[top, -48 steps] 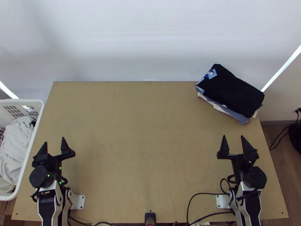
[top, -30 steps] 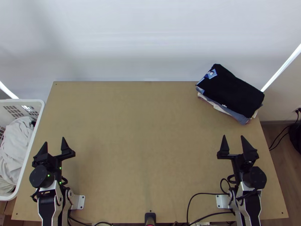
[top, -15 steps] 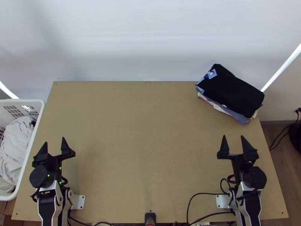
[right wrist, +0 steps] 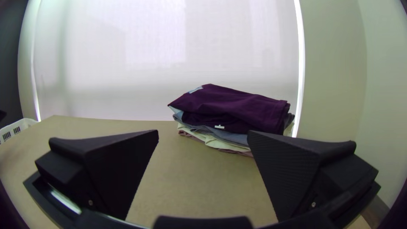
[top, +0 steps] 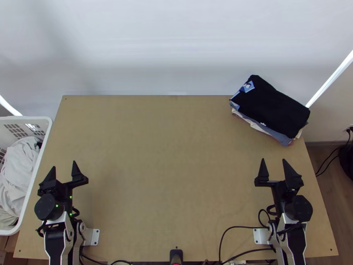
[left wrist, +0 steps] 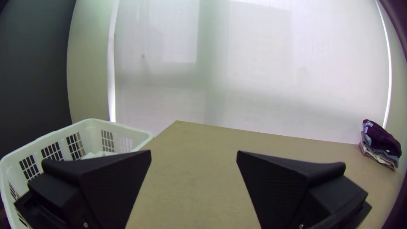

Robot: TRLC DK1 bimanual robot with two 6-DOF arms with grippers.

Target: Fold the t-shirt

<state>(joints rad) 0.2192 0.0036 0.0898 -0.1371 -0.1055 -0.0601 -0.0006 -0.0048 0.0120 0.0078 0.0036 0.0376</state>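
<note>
We see the shirt (top: 273,106) folded atop the pile (top: 269,131) at the table's (top: 167,176) two o'clock, long axis running ten to four (blue patch (top: 248,86) at the ten end, white tag (right wrist: 219,127) on its near side). Our left gripper (top: 64,164) at nine and right gripper (top: 273,159) at three both stand spread wide.

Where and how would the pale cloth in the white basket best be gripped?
Probably by a loose ridge on top of the pale cloth, with the open left gripper coming down from above: the cloth lies bunched, and the walls of the basket would likely block a sideways approach.
</note>
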